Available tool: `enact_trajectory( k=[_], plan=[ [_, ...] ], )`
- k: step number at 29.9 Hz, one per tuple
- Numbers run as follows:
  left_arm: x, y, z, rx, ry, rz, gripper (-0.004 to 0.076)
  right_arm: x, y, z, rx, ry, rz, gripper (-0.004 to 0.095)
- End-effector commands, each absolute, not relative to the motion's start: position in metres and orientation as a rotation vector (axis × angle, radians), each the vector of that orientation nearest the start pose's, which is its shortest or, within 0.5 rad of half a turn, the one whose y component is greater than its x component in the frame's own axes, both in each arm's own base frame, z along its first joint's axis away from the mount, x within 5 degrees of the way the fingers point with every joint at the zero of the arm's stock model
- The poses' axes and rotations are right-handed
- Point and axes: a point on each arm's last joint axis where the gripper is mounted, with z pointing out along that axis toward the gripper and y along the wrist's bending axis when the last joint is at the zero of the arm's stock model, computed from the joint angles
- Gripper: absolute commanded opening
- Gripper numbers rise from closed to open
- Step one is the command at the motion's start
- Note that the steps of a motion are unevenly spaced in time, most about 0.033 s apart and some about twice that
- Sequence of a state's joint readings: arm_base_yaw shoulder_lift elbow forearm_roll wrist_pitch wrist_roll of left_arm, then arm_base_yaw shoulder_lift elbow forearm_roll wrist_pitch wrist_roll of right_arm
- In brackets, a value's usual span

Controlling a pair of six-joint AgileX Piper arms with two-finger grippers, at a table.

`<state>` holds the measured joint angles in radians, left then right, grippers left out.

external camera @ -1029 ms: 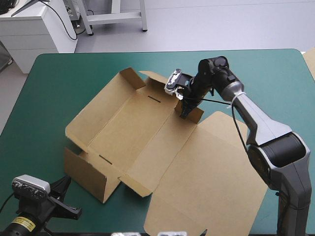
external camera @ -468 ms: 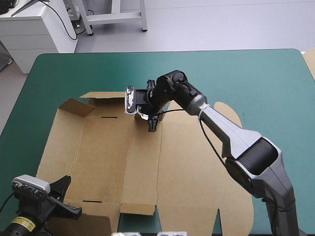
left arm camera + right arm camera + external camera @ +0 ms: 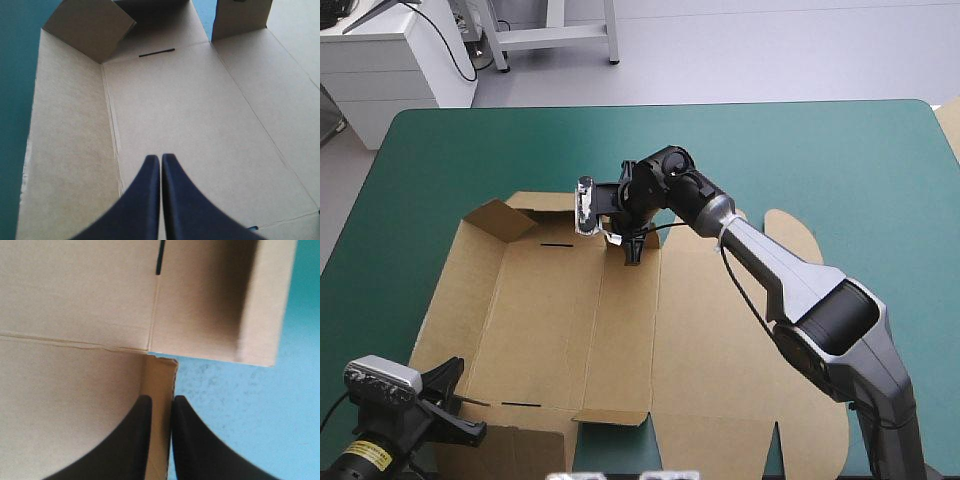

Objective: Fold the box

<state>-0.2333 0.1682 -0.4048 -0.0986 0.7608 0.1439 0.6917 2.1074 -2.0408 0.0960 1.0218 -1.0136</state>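
We're watching the right arm [image 3: 790, 275] come in from the near right corner, elbow bent over the big lid panel and forearm stretched across to the far edge of the box [image 3: 620, 340]. Its wrist is tipped down, so the right gripper [image 3: 633, 252] points almost straight at the board. From its own wrist view the two black fingers [image 3: 132, 440] are a little apart and opening, with a thin strip of brown board that stands edge-on between them, with the teal-green cover [image 3: 880, 180] just beside it. The left arm [image 3: 380, 430] sits low at the near left corner. There the left gripper [image 3: 160, 157] hangs over the box's near end with its fingers pressed together in one pointed arch. We see nothing between them, and the middle panel runs out ahead of them. The box itself lies opened out on the cover, left of the middle and reaching the near edge, with the rounded lid tabs off to the right. A corner flap [image 3: 500, 218] tilts up at the far left, and a dark slot [image 3: 156, 52] is cut just inside the far crease. The board we see is plain brown.
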Motion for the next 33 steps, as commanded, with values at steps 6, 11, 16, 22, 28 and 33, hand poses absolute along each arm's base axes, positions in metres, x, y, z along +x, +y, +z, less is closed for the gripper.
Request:
enact_trajectory(
  k=[6, 11, 16, 22, 28, 33],
  plan=[
    [0.042, -0.016, 0.283, 0.322, 1.905, -0.184, -0.0008, 0.353, 0.301, 0.341, -1.783, 1.69, -0.01, 0.042],
    [0.042, -0.016, 0.283, 0.322, 1.905, -0.184, -0.0008, 0.341, 0.286, 0.362, -1.768, 1.763, -0.041, 0.0416],
    [0.042, -0.016, 0.283, 0.322, 1.905, -0.184, -0.0008, 0.327, 0.262, 0.401, -1.685, 1.768, -0.152, 0.0412],
    [0.042, -0.016, 0.283, 0.322, 1.905, -0.184, -0.0008, 0.325, 0.212, 0.437, -1.434, 1.904, -0.255, 0.0282],
    [0.042, -0.016, 0.283, 0.322, 1.905, -0.181, -0.0008, 0.329, 0.136, 0.466, -1.01, 2.122, -0.202, 0.0203],
    [0.042, -0.016, 0.283, 0.319, 1.908, -0.179, -0.0008, 0.315, 0.082, 0.493, -0.739, 2.151, -0.096, 0.0203]
  ],
)
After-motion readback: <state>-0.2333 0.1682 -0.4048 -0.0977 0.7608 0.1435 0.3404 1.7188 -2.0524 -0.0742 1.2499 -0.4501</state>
